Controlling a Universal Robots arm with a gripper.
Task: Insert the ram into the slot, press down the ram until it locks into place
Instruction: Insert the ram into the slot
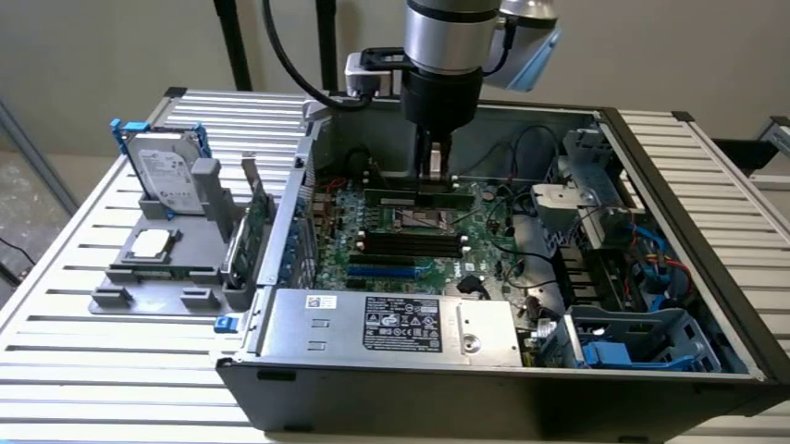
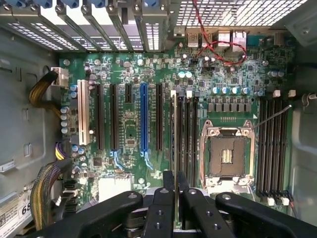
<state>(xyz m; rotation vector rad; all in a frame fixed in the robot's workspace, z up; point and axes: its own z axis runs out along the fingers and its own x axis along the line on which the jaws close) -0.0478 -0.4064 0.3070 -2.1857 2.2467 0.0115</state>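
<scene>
The ram (image 1: pixel 401 198) is a thin green stick that hangs level inside the open computer case, above the motherboard. My gripper (image 1: pixel 432 181) comes straight down from the arm and is shut on the stick's upper edge near its middle. In the wrist view the ram (image 2: pixel 175 129) appears edge-on as a pale thin line running out from between the black fingers (image 2: pixel 161 208) of the gripper (image 2: pixel 176 193). It lines up alongside a bank of long black slots (image 2: pixel 189 139), seen in the exterior view as dark strips (image 1: pixel 413 243) just in front of the stick. Whether the ram touches a slot I cannot tell.
The bare CPU socket (image 2: pixel 228 153) lies beside the slots, with more black slots (image 2: pixel 271 144) past it. A power supply (image 1: pixel 383 324) fills the case's near side, drive cages (image 1: pixel 617 231) the exterior view's right. A hard drive (image 1: pixel 166 176) and upright green card (image 1: pixel 255 227) stand outside on the left.
</scene>
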